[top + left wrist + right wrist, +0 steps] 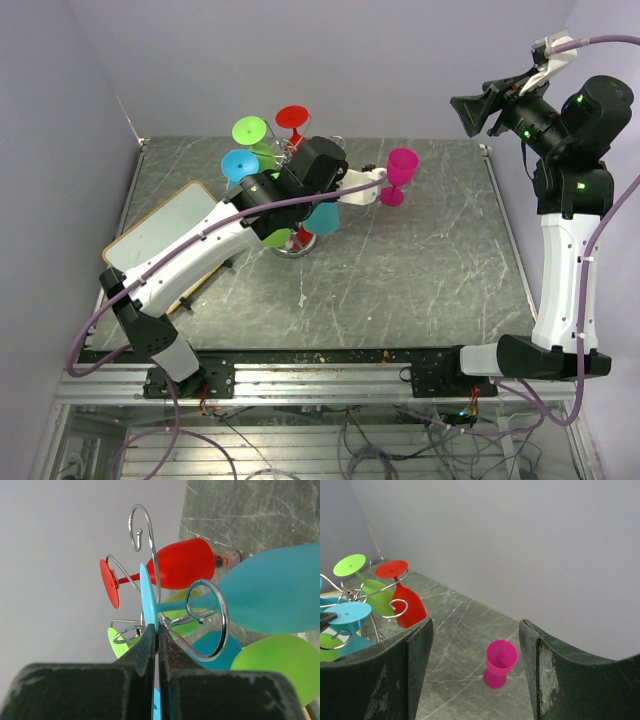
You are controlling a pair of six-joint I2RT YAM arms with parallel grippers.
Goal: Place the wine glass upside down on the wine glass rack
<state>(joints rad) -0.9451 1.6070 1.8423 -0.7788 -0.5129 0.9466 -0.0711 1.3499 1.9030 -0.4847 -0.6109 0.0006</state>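
Pinching the foot rim of a blue wine glass hung upside down on the wine glass rack, left of centre in the top view, the left gripper is clamped tight. The right gripper is spread wide, empty. Bare table is seen to the right. Racked: two blue, two green glasses, one red glass; one pink glass stands apart.

Legible text, labels, brand marks, numbers, signs: none readable in any of the three views
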